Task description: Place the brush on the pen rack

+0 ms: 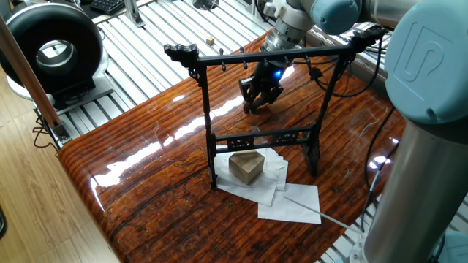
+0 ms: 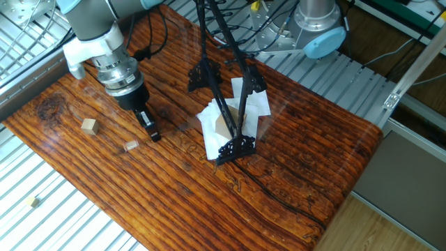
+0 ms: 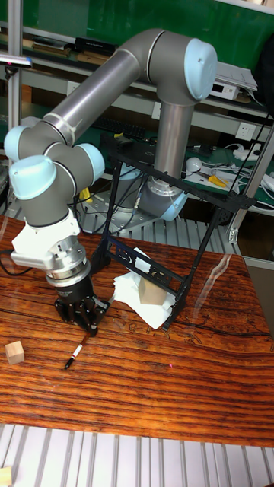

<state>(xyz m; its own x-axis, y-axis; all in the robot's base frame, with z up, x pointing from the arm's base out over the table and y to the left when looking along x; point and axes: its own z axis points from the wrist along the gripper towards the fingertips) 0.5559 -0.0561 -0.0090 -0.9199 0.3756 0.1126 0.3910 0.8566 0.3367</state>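
The pen rack (image 1: 263,58) is a tall black frame standing mid-table, also seen from above (image 2: 224,104) and at an angle (image 3: 190,186). My gripper (image 1: 257,104) is down at the table behind the rack, left of it from above (image 2: 153,134). In the tall view the thin dark brush (image 3: 78,350) slants from the gripper (image 3: 91,329) down-left to the wood, its upper end between fingers that stand close together. From above only a small pale piece of the brush shows, and none in the other fixed view.
A tan wooden block (image 1: 246,166) sits on white papers (image 1: 289,201) under the rack, with a thin pale rod (image 1: 322,214) beside them. One small tan cube lies near the gripper. A black round device (image 1: 55,47) stands off the table's far corner.
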